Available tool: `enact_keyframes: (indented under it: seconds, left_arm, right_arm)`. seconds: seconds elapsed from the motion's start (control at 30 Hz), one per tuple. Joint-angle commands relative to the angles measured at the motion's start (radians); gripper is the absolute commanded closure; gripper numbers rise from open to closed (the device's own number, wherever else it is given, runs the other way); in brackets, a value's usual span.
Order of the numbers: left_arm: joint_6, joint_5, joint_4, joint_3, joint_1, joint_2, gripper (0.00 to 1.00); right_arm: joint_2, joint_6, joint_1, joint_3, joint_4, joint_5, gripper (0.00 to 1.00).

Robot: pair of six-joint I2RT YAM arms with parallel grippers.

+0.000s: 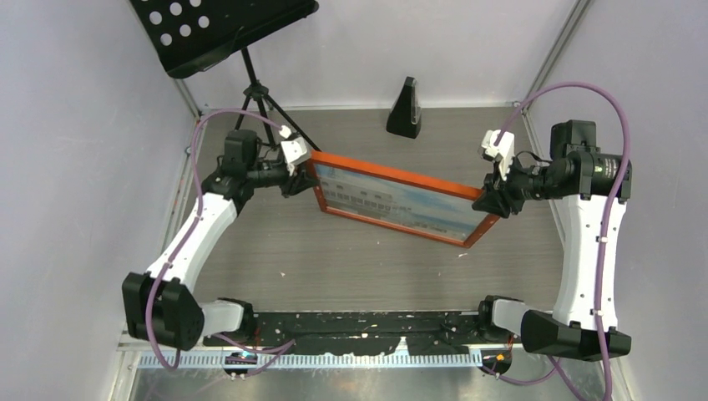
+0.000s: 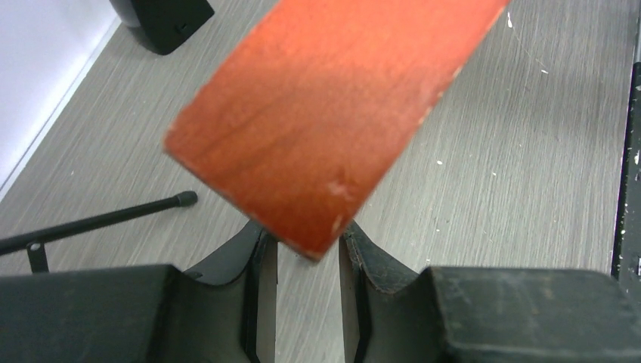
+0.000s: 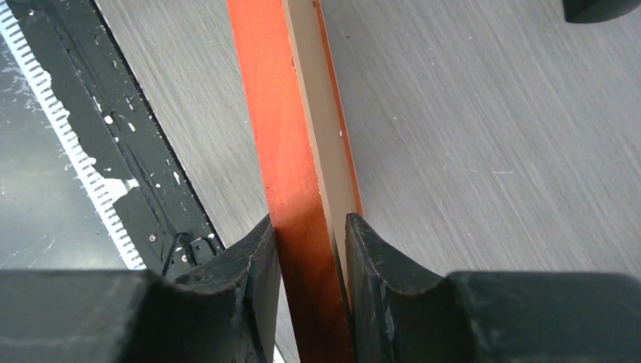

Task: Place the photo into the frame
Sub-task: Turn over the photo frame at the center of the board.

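The copper-orange frame [image 1: 392, 173] is held tilted in the air over the middle of the table. The photo [image 1: 392, 202] of the white building and blue sky shows inside it. My right gripper [image 1: 491, 200] is shut on the frame's right end; in the right wrist view both fingers [image 3: 257, 265] press the orange rail [image 3: 291, 151], with the tan backing board [image 3: 326, 144] behind it. My left gripper [image 1: 299, 180] is at the frame's left end. In the left wrist view the frame's corner [image 2: 317, 128] points down between the spread fingertips [image 2: 355, 249], with a gap showing.
A black music stand on a tripod [image 1: 250, 83] stands at the back left; one of its legs [image 2: 98, 221] lies near my left gripper. A black wedge-shaped object [image 1: 405, 109] sits at the back centre. A black strip [image 1: 367, 322] runs along the near table edge.
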Motion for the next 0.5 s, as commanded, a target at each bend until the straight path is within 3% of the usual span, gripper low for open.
enact_keyframes:
  seconds: [0.0, 0.47]
  left_arm:
    - [-0.043, 0.08, 0.095, -0.05, -0.045, -0.131, 1.0]
    - [-0.086, 0.024, 0.077, -0.133, -0.056, -0.203, 1.0]
  right_arm:
    - [-0.009, 0.138, -0.016, -0.067, 0.106, 0.015, 0.95]
    - [0.022, 0.18, -0.013, -0.132, 0.188, 0.063, 0.95]
